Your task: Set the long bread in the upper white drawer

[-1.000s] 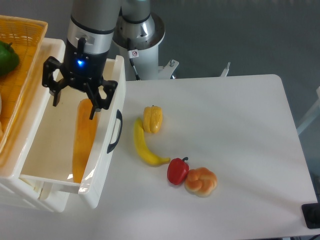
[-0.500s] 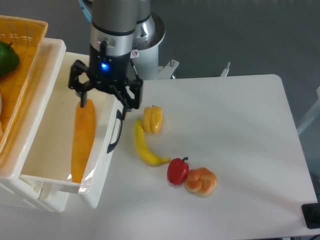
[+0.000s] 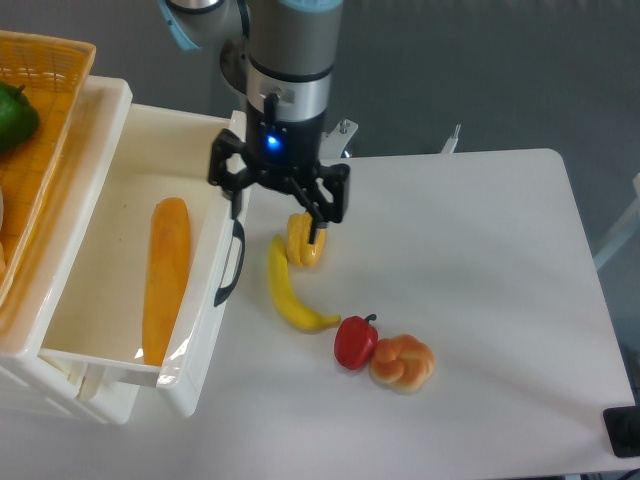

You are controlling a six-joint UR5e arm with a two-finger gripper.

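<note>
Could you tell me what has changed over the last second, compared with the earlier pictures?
The tool has swung right, out from over the upper white drawer, and now hangs open over the table beside the yellow pepper. The long bread stayed lying in the drawer; the banana, red pepper and bun have not moved.

long bread [image 3: 166, 279] in upper white drawer [image 3: 205, 316], fingers [image 3: 322, 207] spread

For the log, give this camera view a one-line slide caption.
Long bread lies inside the upper white drawer; the open, empty hand hangs above the table near the yellow pepper and banana.
</note>
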